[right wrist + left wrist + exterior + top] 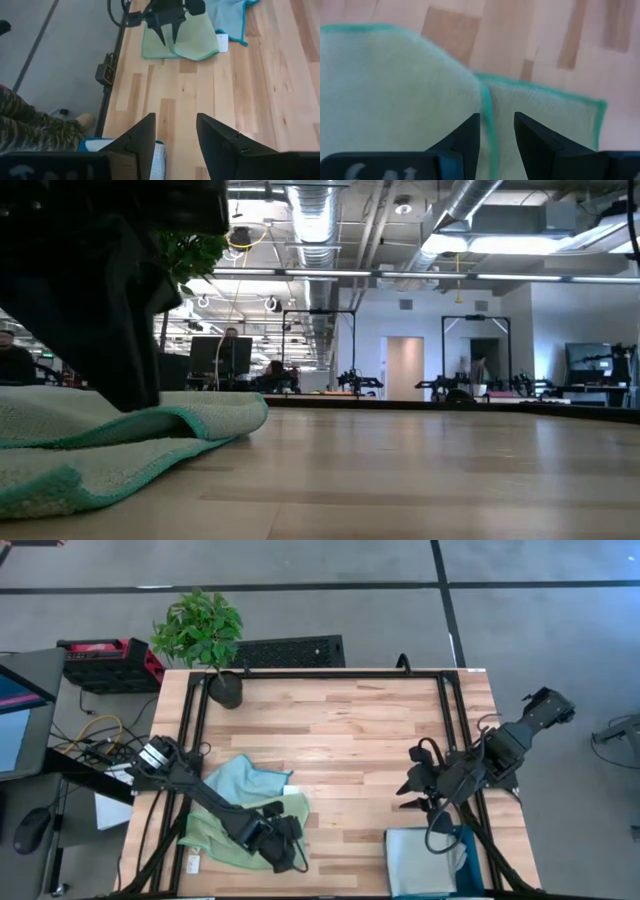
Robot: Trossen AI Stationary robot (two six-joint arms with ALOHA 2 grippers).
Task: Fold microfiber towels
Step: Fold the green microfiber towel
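The pale green towel [215, 832] lies at the lower left of the overhead frame, overlapping a light blue towel [245, 778]. My left gripper [291, 858] sits over its folded edge, fingers narrowly apart, holding nothing. I judge a fold underway; next, pinch that edge. At lower right, my right gripper [418, 792] hovers open, empty. A folded towel [424, 858] is partly cut off.

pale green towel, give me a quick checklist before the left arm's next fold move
1. Left end effector over the soft pale green microfiber towel: ok.
2. Its fingers parted, astride the towel's folded edge: ok.
3. Towel actually pinched: no.
4. Light blue microfiber cloth overlapped by the green one: not ok.
5. Right end effector open, apart above bare wooden table: ok.
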